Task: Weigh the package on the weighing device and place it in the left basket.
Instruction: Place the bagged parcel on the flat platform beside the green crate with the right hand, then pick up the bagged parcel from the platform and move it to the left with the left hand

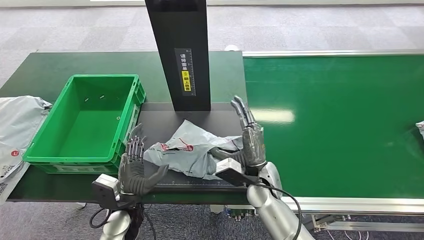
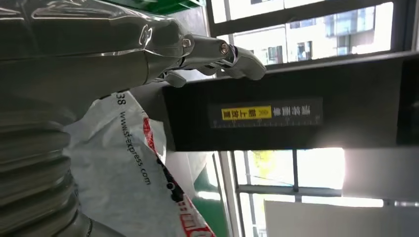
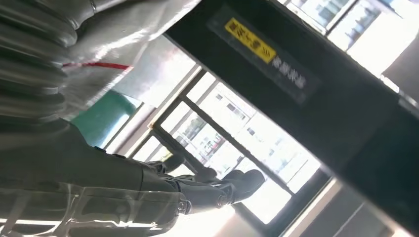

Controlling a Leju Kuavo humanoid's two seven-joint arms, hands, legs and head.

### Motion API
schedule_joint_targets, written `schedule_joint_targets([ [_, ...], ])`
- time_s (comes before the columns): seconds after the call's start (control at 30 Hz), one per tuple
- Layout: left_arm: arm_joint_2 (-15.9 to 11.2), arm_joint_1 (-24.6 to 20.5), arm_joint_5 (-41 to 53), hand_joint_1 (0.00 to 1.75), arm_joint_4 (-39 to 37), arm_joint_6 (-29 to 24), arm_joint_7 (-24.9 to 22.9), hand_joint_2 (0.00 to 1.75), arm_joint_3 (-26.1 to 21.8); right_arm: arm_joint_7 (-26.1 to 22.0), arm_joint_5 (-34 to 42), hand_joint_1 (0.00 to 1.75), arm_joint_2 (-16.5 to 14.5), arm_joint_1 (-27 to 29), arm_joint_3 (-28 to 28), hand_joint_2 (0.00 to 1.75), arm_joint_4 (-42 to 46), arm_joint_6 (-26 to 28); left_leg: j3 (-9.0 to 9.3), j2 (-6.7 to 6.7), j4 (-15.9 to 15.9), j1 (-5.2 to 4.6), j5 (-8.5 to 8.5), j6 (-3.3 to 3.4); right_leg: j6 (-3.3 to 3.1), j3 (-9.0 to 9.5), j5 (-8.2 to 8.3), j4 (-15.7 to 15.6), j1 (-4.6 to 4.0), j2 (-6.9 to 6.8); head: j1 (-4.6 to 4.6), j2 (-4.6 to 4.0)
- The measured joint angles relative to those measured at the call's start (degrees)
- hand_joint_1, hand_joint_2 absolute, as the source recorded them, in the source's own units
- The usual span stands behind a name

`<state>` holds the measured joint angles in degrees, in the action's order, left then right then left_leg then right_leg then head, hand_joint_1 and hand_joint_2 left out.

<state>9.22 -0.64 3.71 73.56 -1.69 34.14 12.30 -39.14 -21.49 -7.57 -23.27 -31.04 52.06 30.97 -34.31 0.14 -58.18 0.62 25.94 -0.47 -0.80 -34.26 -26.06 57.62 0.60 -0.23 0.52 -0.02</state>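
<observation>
A crumpled grey mail package (image 1: pixel 192 150) with red print lies on the black platform (image 1: pixel 160 117) of the weighing device, in front of its black upright column (image 1: pixel 180 50). My left hand (image 1: pixel 135 165) stands at the package's left end, fingers upright and apart, thumb against the bag's edge. My right hand (image 1: pixel 250 137) stands at the right end, fingers stretched up, thumb touching the bag. Neither hand grips it. The green basket (image 1: pixel 132 97) sits left of the platform. The left wrist view shows the left hand (image 2: pixel 148 49) beside the package (image 2: pixel 128 173). The right wrist view shows the right hand (image 3: pixel 148 192) beside the package (image 3: pixel 113 59).
Another grey package (image 1: pixel 17 125) lies at the table's left edge, beside the basket. A green conveyor belt (image 1: pixel 340 120) runs to the right of the scale, with a pale parcel (image 1: pixel 420 127) at its far right edge. Grey carpet lies beyond the table.
</observation>
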Motion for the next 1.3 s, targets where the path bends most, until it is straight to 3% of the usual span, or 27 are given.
schedule_joint_targets([
  [0.2, -0.65, -0.49, 6.57, 0.00, -0.39, -1.28, 0.08, 1.75, 3.19, -0.92, 9.67, 0.00, 1.14, 3.04, 1.76, 0.00, 7.45, -1.48, -0.06, 0.01, 0.00, 0.01, 0.01, 0.00, 0.01, -0.07, -0.01, 0.00, 0.00, 0.01, 0.01, 0.00],
  [0.37, -1.07, -0.75, 9.15, 0.00, -0.72, -2.71, 0.00, 1.75, 4.73, -0.99, 11.22, 0.00, 1.78, 3.90, 2.15, 0.00, 10.90, -1.92, -0.06, 0.04, 0.01, 0.02, 0.01, -0.01, 0.01, -0.09, -0.02, 0.00, -0.01, 0.03, 0.01, 0.00],
  [0.53, -1.66, -1.60, 20.53, 0.00, -1.83, -9.08, -2.73, 1.75, 7.06, -0.99, 15.49, 0.00, 2.15, 5.56, 4.18, 0.00, 13.64, -5.71, -0.06, 0.01, 0.01, 0.01, 0.00, 0.00, 0.02, -0.06, -0.02, 0.00, -0.01, 0.01, 0.00, 0.00],
  [0.63, -2.12, -2.53, 26.46, 0.00, -3.37, -9.53, -5.46, 1.75, 8.96, -0.98, 13.73, 0.00, 2.30, 6.42, 5.06, 0.00, 13.02, -7.17, -0.06, 0.02, 0.01, 0.00, 0.01, 0.00, 0.02, -0.05, -0.02, 0.00, 0.00, 0.02, 0.00, 0.00],
  [0.83, -3.23, -4.61, 40.04, 0.00, -9.39, -6.20, -11.09, 1.75, 14.34, -0.96, 11.25, 0.00, 2.20, 6.47, 6.31, 0.00, 8.76, -8.80, -0.08, -0.04, 0.01, 0.00, 0.00, 0.00, 0.02, -0.04, -0.02, 0.00, 0.00, -0.03, 0.00, 0.01],
  [1.2, -4.74, -10.15, 47.99, 0.00, -18.43, 4.73, -13.28, 1.75, 22.40, 0.44, 9.12, 0.00, 1.71, 6.70, 9.25, 0.00, 7.41, -9.47, -0.04, -0.19, 0.02, 0.00, 0.00, 0.01, 0.05, 0.08, -0.04, 0.00, 0.00, -0.24, 0.00, 0.00],
  [1.23, -4.78, -10.70, 48.19, 0.03, -19.06, 5.07, -13.50, 1.75, 22.85, 0.70, 8.91, 0.00, 1.63, 6.80, 9.53, 0.00, 7.52, -9.49, -0.03, -0.24, 0.02, 0.00, -0.01, 0.01, 0.05, 0.13, -0.05, 0.00, 0.00, -0.30, 0.00, 0.00],
  [1.3, -4.80, -11.61, 48.39, 0.85, -20.21, 5.36, -14.18, 1.75, 23.55, 1.04, 8.53, 0.00, 1.44, 7.06, 10.09, 0.00, 7.75, -9.52, 0.04, -0.33, 0.03, 0.00, -0.01, 0.03, 0.08, 0.24, -0.07, 0.00, 0.01, -0.39, 0.00, 0.00],
])
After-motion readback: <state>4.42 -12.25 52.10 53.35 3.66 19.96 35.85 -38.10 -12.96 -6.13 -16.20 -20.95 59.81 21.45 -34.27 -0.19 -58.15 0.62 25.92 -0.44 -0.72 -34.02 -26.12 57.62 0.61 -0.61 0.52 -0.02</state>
